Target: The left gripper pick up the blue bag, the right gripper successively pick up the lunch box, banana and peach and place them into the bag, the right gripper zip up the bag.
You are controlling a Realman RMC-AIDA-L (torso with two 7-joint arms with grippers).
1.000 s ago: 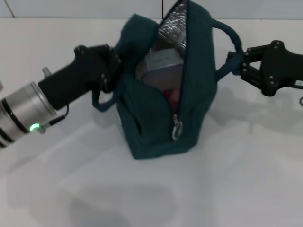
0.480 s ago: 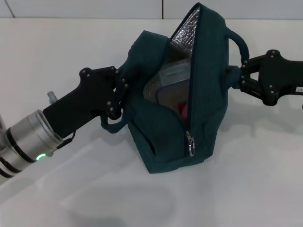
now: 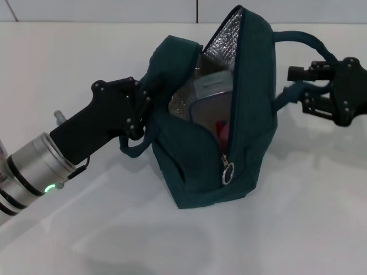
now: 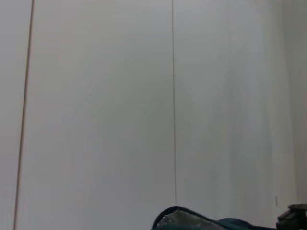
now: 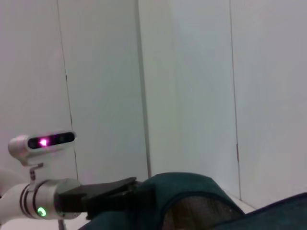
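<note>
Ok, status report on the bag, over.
Left claw shut on dark blue fabric bag. Right claw open beside its handle. Zipper pull low, bag unzipped, nothing blocking.

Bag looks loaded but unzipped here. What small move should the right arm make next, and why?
Probably bring the right gripper from beside the bag's handle toward the zipper pull, which hangs at the low end of the open zipper. The left gripper grips the blue bag on its left side, and the lunch box already sits inside.

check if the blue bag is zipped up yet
Not zipped: the blue bag gapes open, silver lining and lunch box showing, zipper pull low at the near end.
</note>
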